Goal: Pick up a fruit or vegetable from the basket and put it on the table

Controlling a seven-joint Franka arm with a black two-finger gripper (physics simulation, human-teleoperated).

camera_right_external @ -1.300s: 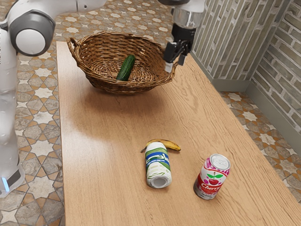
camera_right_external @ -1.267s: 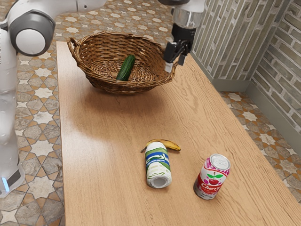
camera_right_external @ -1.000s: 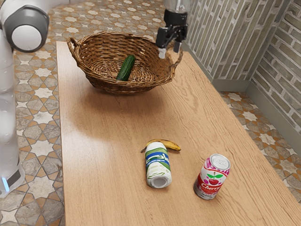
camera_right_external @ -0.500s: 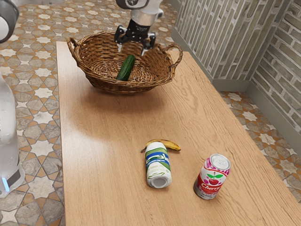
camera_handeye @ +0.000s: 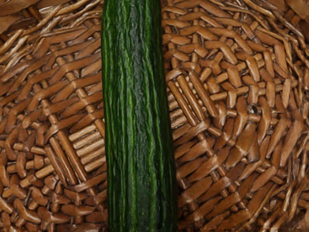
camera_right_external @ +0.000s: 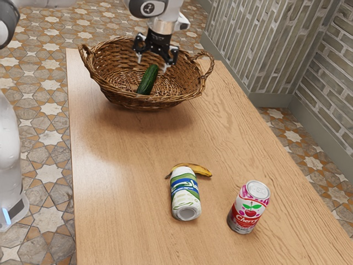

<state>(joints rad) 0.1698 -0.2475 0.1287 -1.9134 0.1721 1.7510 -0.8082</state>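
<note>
A: Starting from the exterior view's left, what do we have?

B: Our brown woven wicker basket (camera_right_external: 124, 99), standing on the pale wooden tabletop (camera_right_external: 121, 149). Inside it lies the dark green, ridged cucumber (camera_right_external: 147, 81), slanting from the basket's near side towards its far side.

A: And our gripper (camera_right_external: 151, 65)?

B: Over the basket, fingers spread and empty, above the cucumber's far part. In the wrist view the cucumber runs through the middle, long and straight.

A: So which way do we go?

B: Down, we'd judge. The fingers stand apart across its long axis, so they should straddle it, one to each side. If we drift along its length, we may pinch only the end.

A: Anything nearer than the basket, further right?

B: A white cylindrical container with a blue-and-green label (camera_right_external: 185, 194) on its side, the yellow curved banana (camera_right_external: 199, 169) just beside it, then a pink-and-red cherry can (camera_right_external: 250, 207), upright.
</note>
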